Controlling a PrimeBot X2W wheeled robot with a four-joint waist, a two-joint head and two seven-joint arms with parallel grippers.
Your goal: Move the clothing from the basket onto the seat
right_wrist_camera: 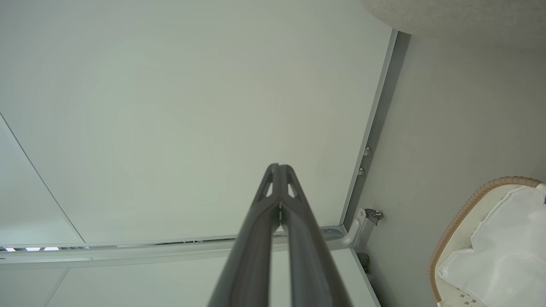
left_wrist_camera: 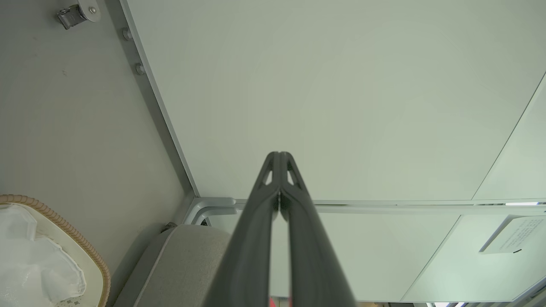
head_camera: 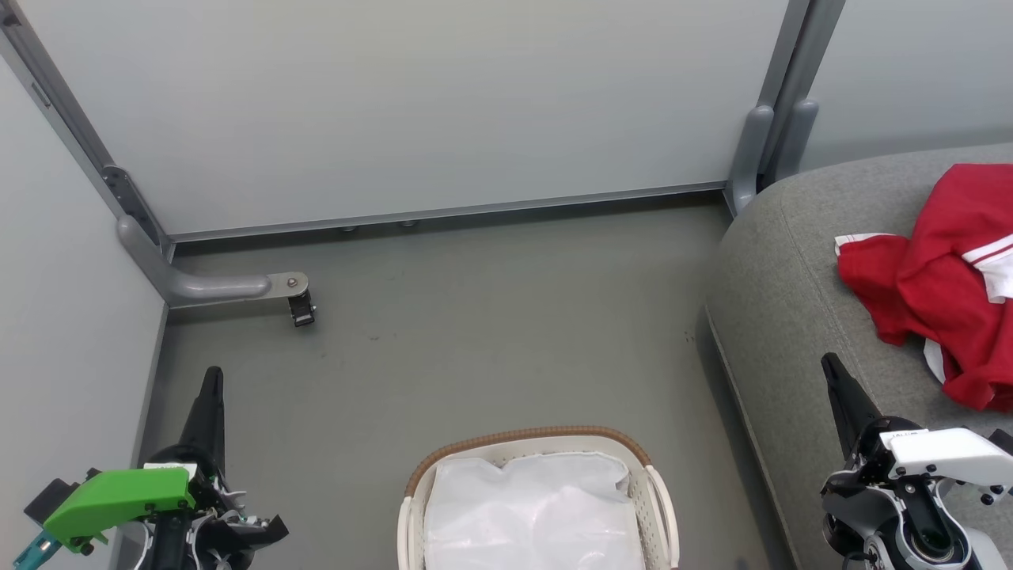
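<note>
The light around me is soft, even and fairly bright, with no hard-edged shadows. The floor (head_camera: 491, 340) carries only faint shade: a dark band along the foot of the wall panel (head_camera: 396, 103) and another beside the seat (head_camera: 791, 301). The white liner (head_camera: 538, 507) is nearly washed out, its folds barely readable. My head view is sharp. Both wrist views have a greenish cast and tilt the straight rails (left_wrist_camera: 384, 207). My left fingers (left_wrist_camera: 256, 238) and right fingers (right_wrist_camera: 256, 247) turn soft and blurred near the bottom edge. Small bright slits (right_wrist_camera: 25, 248) glare at the right wrist view's lower left.
</note>
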